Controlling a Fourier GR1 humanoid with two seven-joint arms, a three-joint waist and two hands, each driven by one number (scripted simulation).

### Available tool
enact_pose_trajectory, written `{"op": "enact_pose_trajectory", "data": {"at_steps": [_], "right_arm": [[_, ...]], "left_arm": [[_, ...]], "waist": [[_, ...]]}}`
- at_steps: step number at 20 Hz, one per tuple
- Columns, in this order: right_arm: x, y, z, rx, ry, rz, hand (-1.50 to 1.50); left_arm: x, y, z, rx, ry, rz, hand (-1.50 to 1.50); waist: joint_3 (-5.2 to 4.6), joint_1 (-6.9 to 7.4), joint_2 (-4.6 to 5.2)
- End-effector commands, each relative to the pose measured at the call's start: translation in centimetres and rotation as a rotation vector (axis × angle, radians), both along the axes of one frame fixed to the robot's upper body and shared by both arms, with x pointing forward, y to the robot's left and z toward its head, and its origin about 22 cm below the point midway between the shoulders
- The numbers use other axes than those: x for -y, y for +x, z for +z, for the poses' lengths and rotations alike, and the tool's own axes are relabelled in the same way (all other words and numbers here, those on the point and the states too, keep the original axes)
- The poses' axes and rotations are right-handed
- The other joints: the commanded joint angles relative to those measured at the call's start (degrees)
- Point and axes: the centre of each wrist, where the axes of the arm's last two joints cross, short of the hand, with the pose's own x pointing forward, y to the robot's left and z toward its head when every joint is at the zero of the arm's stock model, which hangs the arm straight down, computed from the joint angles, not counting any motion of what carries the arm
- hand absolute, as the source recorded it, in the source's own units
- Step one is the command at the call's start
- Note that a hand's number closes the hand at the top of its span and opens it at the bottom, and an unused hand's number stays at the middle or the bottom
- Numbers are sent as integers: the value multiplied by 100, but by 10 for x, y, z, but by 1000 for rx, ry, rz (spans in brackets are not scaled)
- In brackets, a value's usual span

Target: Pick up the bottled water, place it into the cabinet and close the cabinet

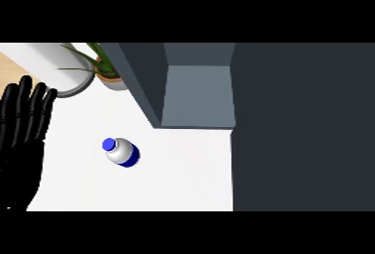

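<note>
A water bottle (pixel 121 152) with a blue cap and blue band stands on the white counter (pixel 176 178), seen from above, left of centre. My left hand (pixel 21 129) rests open at the left edge, fingers up, well apart from the bottle. The dark grey cabinet (pixel 198 89) stands behind and to the right of the bottle, its grey inside showing. A large dark panel (pixel 304 129), apparently its open door, fills the right side. My right hand does not show.
A potted plant (pixel 102 67) stands at the back left beside the cabinet's left wall. A white cylindrical object (pixel 55 67) lies further left. White counter surrounds the bottle.
</note>
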Motion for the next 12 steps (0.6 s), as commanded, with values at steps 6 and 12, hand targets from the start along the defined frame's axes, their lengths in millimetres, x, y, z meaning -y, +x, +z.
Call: {"op": "enact_pose_trajectory", "data": {"at_steps": [6,12], "right_arm": [[-6,-21,2,43,99,39,-150],[-12,-53,-7,-251,194,89,-150]], "left_arm": [[7,21,4,26,-4,-677,-150],[-63,21,-18,-262,-3,-825,-150]], "waist": [[-98,-551,-36],[-88,-254,-66]]}}
